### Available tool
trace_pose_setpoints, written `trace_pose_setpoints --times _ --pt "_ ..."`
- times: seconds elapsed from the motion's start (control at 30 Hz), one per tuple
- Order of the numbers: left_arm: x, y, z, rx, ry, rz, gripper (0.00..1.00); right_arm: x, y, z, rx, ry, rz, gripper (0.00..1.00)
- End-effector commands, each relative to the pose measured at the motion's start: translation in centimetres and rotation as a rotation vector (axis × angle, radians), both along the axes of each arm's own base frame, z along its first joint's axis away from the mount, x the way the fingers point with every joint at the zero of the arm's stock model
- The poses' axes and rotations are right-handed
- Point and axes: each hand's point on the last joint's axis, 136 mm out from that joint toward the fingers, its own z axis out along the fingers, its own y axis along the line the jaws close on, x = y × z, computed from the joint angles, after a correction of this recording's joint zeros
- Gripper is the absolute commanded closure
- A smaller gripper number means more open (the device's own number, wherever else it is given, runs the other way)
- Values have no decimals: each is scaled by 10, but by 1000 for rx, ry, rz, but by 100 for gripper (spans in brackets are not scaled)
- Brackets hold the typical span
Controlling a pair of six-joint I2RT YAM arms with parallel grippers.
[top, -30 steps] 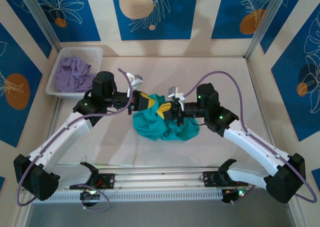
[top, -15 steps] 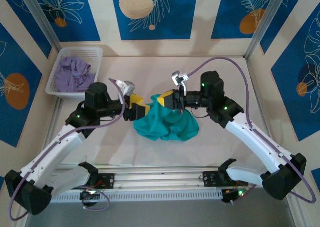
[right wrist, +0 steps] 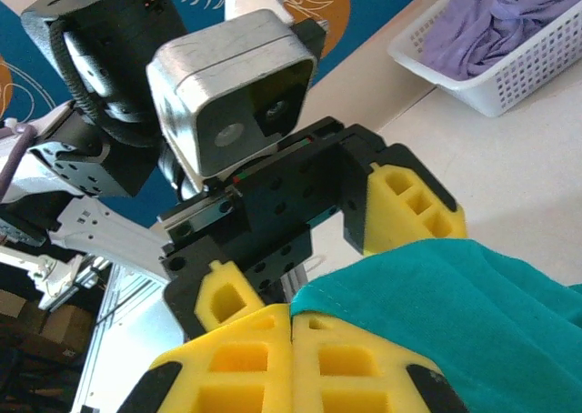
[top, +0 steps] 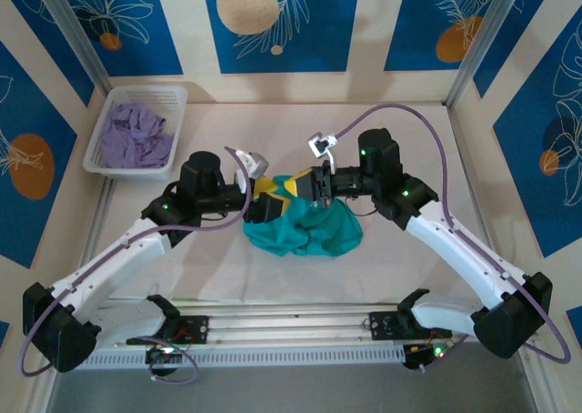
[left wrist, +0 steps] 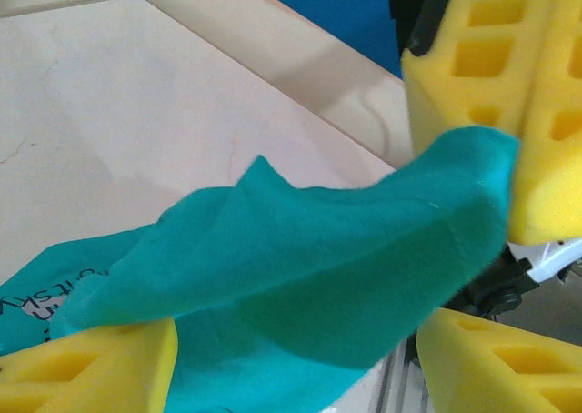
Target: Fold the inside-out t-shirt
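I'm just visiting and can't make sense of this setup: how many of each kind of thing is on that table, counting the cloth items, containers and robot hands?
teal t-shirt: 1
purple heap of cloth: 1
white basket: 1
robot hands: 2, the left hand and the right hand
Total: 5

Partly readable dark print (left wrist: pixel 41 297) on t-shirt (left wrist: pixel 300 277)
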Motion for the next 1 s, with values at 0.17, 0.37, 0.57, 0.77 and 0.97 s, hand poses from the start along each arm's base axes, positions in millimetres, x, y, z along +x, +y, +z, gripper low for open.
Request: trace_pose_setpoints --times 0.17,0.37,0.57,0.77,0.97 --pt "21 -3 6 67 -90 42 31 -11 -6 14 27 8 85 100" --pt "11 17 5 163 -170 54 25 -28 -21 8 -34 -66 175 100" --pt "-30 25 1 291 -261 -194 24 -52 -27 2 -12 -179 310 100" --pt "-34 16 6 312 -376 -335 25 -61 -27 0 18 -202 395 100" --pt "-24 -7 2 294 -380 -439 27 -63 -24 -3 38 -175 432 100"
